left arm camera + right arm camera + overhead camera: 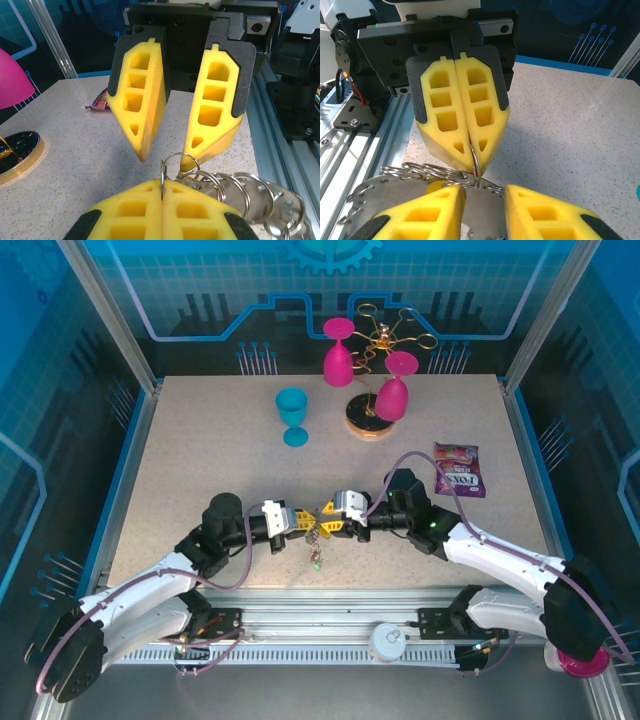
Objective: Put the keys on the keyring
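Both end effectors met tip to tip above the near middle of the tabletop. The left end effector had its yellow fingers pressed together, clamped on the thin wire of the keyring, which stood edge-on in the seam between the two pads. The right end effector faced it with its fingers apart. A silvery metal piece lay in the gap between them in the right wrist view, and whether either finger touched it could not be determined. A cluster of linked rings and flat silvery keys hung off the keyring just beside the right end effector's fingers. In the top view the bunch dangled below the meeting point, clear of both arms. Towards the far side, a blue goblet stood upright on the tabletop, and whether it held anything could not be determined. Two pink goblets hung foot-up, bowl-down on a gold wire rack, whose round base rested on the tabletop to the right of the blue goblet. A purple sweet packet lay flat near the right edge.
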Motion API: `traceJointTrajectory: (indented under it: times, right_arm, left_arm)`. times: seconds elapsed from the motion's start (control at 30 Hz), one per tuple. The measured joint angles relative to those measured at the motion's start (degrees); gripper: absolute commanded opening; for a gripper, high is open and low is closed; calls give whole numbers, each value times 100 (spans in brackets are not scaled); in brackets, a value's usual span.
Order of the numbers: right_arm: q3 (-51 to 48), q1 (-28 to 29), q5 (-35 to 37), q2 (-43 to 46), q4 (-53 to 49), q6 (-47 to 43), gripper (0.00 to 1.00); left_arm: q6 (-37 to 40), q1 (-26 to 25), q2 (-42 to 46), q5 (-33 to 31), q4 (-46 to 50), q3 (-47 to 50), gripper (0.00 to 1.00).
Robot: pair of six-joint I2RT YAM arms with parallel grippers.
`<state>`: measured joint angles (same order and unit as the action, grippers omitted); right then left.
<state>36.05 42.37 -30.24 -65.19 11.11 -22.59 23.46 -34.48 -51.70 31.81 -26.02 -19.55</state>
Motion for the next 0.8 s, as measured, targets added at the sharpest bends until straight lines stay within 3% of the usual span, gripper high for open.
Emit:
traceJointTrajectory:
  times: [0.3,0.53,0.8]
  right_arm:
    - [-81,-131,584,417,-498,-129,29]
    - [-81,-140,175,643,-595,186,30]
    - [50,4,79,48,-313,533,23]
  left_arm:
    - [2,0,2,-2,4,0,0]
    - [4,0,2,-2,7,0,0]
    - [4,0,2,-2,9,0,0]
